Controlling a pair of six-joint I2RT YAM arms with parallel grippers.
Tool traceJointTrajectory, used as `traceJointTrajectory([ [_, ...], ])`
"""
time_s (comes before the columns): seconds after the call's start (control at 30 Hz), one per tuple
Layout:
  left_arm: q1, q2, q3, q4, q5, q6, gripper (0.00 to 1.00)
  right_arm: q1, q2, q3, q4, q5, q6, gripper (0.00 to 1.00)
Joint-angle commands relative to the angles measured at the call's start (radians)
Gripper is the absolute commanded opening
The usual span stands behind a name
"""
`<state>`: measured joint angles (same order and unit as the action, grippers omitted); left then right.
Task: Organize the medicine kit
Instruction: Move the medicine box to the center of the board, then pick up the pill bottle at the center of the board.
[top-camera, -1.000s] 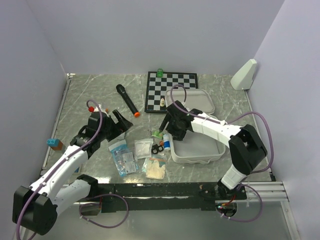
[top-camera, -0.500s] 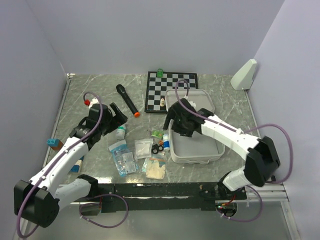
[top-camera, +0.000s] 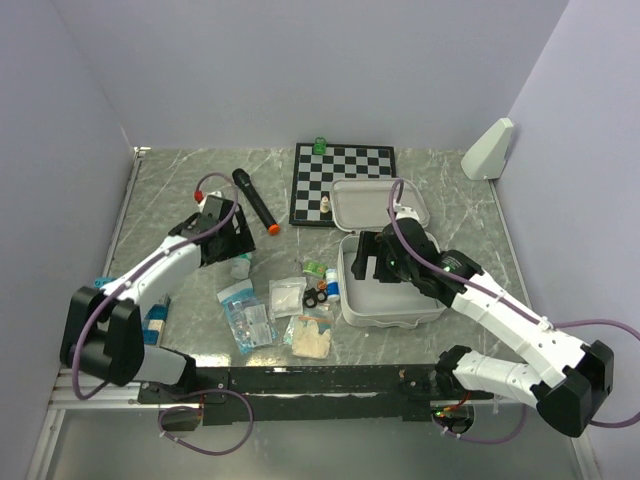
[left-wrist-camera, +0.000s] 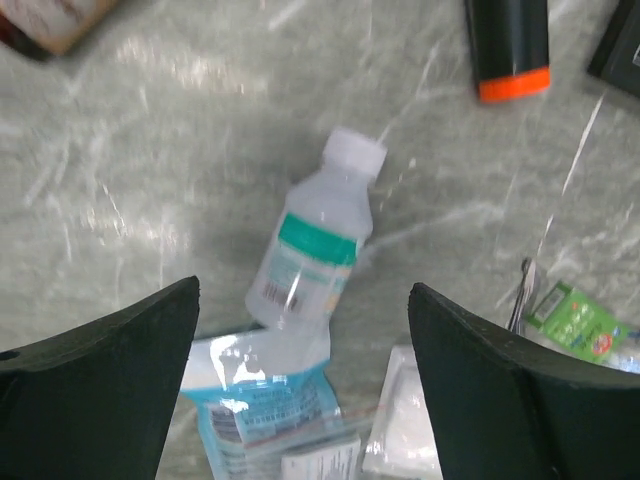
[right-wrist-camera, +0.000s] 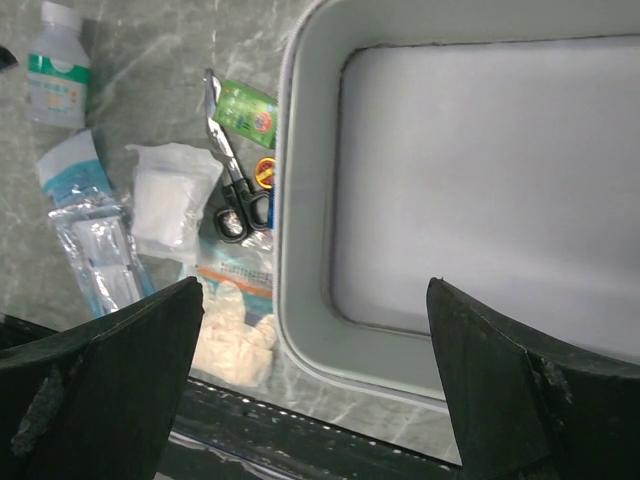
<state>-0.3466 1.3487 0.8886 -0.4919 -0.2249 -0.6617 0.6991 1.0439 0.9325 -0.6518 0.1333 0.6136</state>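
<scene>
The right gripper (right-wrist-camera: 315, 290) has moved above the open, empty kit (right-wrist-camera: 480, 180) on the tabletop (top-camera: 180, 180); the left gripper (left-wrist-camera: 302, 290) now hovers over the bottle (left-wrist-camera: 315, 240). Both jaws stand wide, holding nothing, so packing waits.

Matt grey plastic medicine kit (right-wrist-camera: 310, 250); glossy marbled table (left-wrist-camera: 120, 150); translucent, probably plastic, bottle (left-wrist-camera: 315, 240).

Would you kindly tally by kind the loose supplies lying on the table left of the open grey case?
Clear plastic bottle with white cap: 1
Black-handled metal scissors: 1
Soft packets (blue-clear pouch, white gauze, pale gloves, green sachet): 4
Small blue-and-white item, kind unclear: 1
Small round orange-yellow item: 1
Total: 8
</scene>
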Motion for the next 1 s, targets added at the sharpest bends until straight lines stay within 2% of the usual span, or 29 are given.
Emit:
traceJointTrajectory([
  [0.0,0.021,0.087,0.124,-0.020,-0.011,0.109,0.88,0.008,-0.071,-0.029,-0.011,0.049,-0.046,0.99],
  [0.27,0.029,0.228,0.164,-0.023,0.025,0.145,0.79,0.008,-0.085,-0.052,-0.014,0.046,-0.048,0.99],
  [0.43,0.028,0.256,0.165,-0.022,0.062,0.177,0.75,0.008,-0.097,-0.046,-0.020,0.057,-0.060,1.00],
  [0.57,-0.002,0.291,0.161,-0.043,0.010,0.195,0.73,0.007,-0.114,-0.061,-0.016,0.058,-0.061,1.00],
  [0.83,-0.019,0.296,0.147,-0.065,-0.024,0.191,0.46,0.007,-0.139,-0.066,-0.029,0.065,-0.057,1.00],
  [0.97,-0.020,0.224,0.161,-0.073,-0.007,0.172,0.35,0.007,-0.156,-0.043,-0.049,0.081,-0.054,1.00],
])
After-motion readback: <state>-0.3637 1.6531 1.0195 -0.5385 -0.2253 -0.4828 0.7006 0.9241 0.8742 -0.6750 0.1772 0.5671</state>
